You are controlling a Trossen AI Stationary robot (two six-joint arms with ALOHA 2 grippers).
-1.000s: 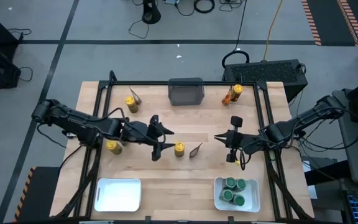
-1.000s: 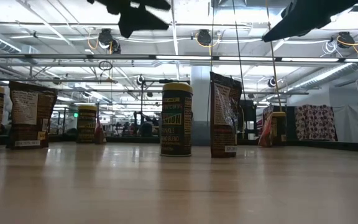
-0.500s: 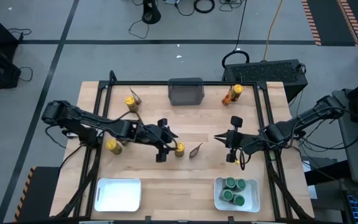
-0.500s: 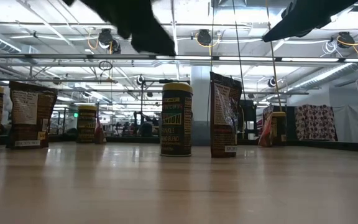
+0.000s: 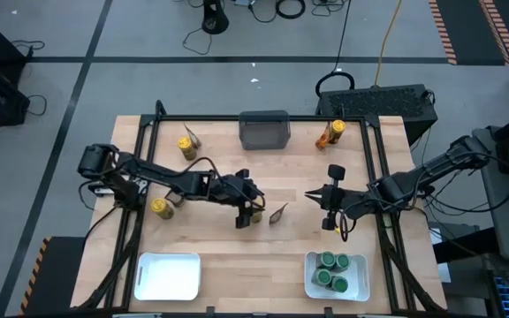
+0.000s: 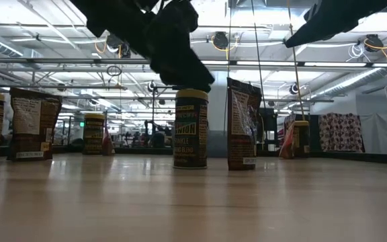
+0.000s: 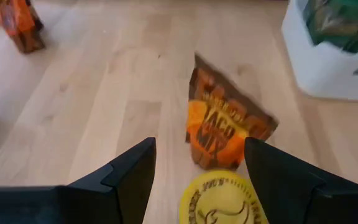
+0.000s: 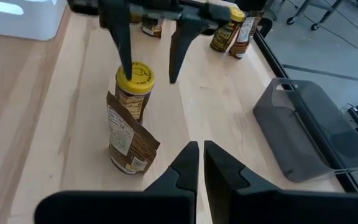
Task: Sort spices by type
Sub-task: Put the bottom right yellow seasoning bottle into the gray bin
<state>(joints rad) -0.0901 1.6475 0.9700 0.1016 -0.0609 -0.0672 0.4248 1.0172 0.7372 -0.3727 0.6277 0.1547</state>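
The left gripper [image 5: 253, 208] hangs over the table's centre, fingers spread wide on either side of a yellow-lidded jar [image 5: 255, 212] without touching it; a brown-orange packet [image 5: 278, 213] stands just at the jar's 3 o'clock; the right gripper [image 5: 309, 196] waits at the packet's 3 o'clock, well apart, fingers pressed nearly together and empty; green-lidded jars [image 5: 332, 271] fill the white tray [image 5: 360, 287] at the table's 5 o'clock; another white tray [image 5: 168, 276] lies at 7 o'clock; a dark grey bin [image 5: 264, 130] sits at 12 o'clock.
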